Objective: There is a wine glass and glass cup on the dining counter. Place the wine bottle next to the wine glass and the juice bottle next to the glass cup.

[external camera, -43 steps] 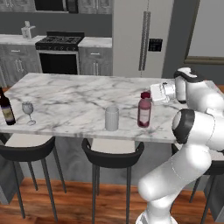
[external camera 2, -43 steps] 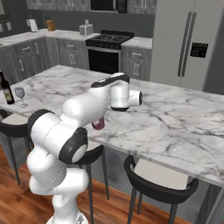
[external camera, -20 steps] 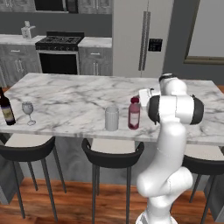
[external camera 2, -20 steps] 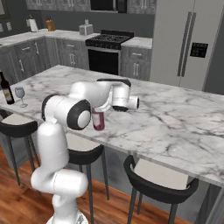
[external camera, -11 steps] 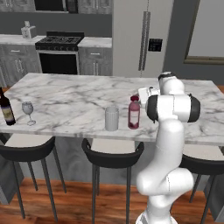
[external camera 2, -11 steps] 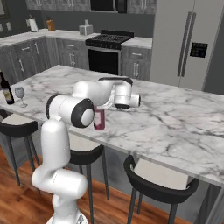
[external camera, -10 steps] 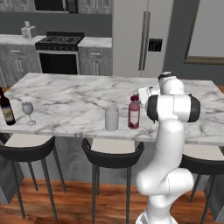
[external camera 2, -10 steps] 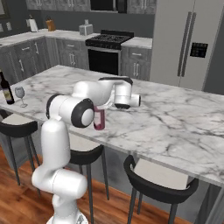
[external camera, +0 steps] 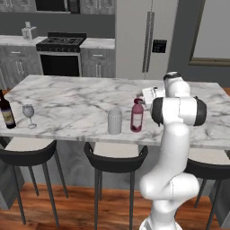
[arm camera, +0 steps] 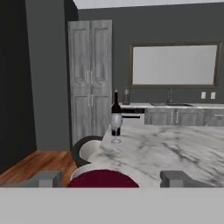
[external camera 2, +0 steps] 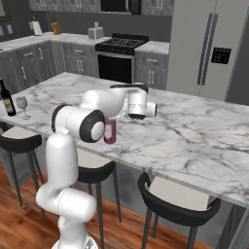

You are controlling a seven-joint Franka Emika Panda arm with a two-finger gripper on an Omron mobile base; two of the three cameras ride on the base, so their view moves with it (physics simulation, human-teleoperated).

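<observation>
- Along the near edge of the dining counter [external camera: 67, 96], my gripper [arm camera: 109, 178] sits spread on either side of the juice bottle [external camera: 136, 116], fingertips [arm camera: 177, 178] apart.
- Just left of it stands the glass cup [external camera: 114, 121].
- At the counter's far left end, the wine bottle [external camera: 6, 111] stands beside the wine glass [external camera: 28, 112].

1. A marble dining counter [external camera: 67, 96] runs across the room, and three dark stools [external camera: 116, 157] are tucked under its near edge.
2. A black stove [external camera: 61, 56] stands against the back wall between grey cabinets [external camera: 15, 65].
3. A toaster [external camera: 28, 32] sits on the back worktop to the left of the stove.
4. A tall steel fridge [external camera: 146, 40] stands to the right of the stove.
5. The floor [external camera: 67, 211] is reddish wood.
6. From the hand camera, a tall grey cupboard [arm camera: 89, 78] stands by the far wall, with a framed window [arm camera: 174, 64] to its right.
</observation>
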